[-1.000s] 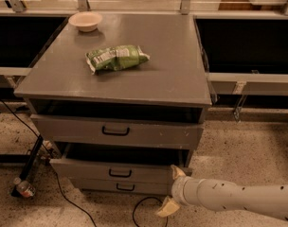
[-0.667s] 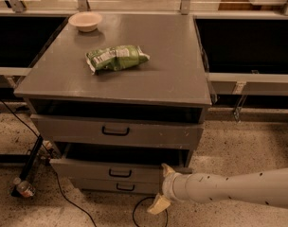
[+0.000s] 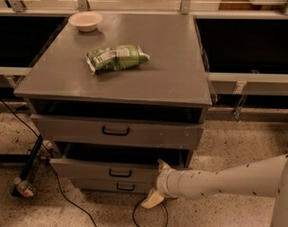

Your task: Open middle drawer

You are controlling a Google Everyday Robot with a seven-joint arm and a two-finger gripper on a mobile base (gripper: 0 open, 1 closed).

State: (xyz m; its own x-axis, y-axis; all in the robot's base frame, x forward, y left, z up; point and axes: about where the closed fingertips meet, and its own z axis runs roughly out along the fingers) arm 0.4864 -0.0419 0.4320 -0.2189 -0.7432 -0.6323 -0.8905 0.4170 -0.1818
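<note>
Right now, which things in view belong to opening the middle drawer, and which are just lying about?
Job in hand: middle drawer, partly out; its black handle; gripper, open, beside that drawer's right end.

Lying about: white bowl and green snack bag on the cabinet top; top drawer; bottom drawer; bottle on the floor.

Dim warm light (gripper (image 3: 154, 184) beside shadowed middle drawer (image 3: 94, 170)).

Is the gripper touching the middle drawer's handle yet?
Apart. The camera view shows the gripper low at the right end of the middle drawer, with bare drawer front between it and the handle.
</note>
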